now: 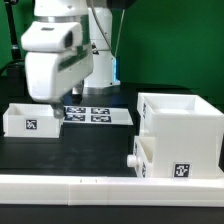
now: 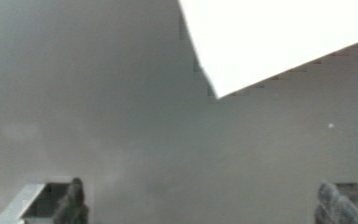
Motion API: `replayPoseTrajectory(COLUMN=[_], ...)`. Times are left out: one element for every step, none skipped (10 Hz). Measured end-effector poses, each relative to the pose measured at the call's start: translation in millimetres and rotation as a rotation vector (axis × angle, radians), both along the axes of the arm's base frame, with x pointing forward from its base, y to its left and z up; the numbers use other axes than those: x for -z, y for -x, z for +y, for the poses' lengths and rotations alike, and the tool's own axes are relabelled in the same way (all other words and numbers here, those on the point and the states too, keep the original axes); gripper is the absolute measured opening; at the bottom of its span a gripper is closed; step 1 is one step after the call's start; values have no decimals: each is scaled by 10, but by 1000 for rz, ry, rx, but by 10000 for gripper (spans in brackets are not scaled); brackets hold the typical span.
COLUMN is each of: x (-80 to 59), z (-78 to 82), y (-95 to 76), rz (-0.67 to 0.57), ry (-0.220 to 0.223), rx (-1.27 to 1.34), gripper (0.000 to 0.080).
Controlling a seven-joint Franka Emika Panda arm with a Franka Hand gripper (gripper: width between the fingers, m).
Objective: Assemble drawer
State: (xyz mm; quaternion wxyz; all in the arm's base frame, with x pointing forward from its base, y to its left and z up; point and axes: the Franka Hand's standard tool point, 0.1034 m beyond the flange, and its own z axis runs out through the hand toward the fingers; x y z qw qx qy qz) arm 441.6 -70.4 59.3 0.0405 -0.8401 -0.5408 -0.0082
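Apparently empty pincer (image 2: 197, 205), jaws wide apart

- Loose tray (image 1: 30, 120) on the surface (image 1: 95, 145), just beside the end effector (image 1: 47, 98).
- Marker board (image 1: 97, 114) near it, toward the exterior view's right.
- Casing (image 1: 185, 120) well apart, farther right, with a second tray (image 1: 150, 158) in it.

1. We see the exterior view from low at the front of the table (image 1: 100, 140), looking over the long white rail (image 1: 110, 185) toward the arm (image 1: 55, 55) at the back, at middling range.
2. Our wrist view looks out past the gripper (image 2: 202, 208), between its fingers (image 2: 55, 200), onto the dark table, very near and blurred.
3. Both views share that table top; we cannot tell which part the white corner (image 2: 274, 40) belongs to.
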Motion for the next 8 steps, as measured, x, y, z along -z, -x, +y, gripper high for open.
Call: replayPoseTrajectory(x=[12, -7, 3, 6, 6, 6, 13, 64], z=[-65, -116, -100, -94, -92, -87, -99, -168], y=[82, 98, 98, 98, 98, 98, 96, 144], rz=[4, 7, 15, 20, 24, 30, 27, -5], ry=[2, 7, 9, 10, 11, 14, 16, 23], rx=[111, 184, 263, 313, 373, 448, 515, 643], gripper=[649, 649, 649, 649, 649, 649, 649, 649])
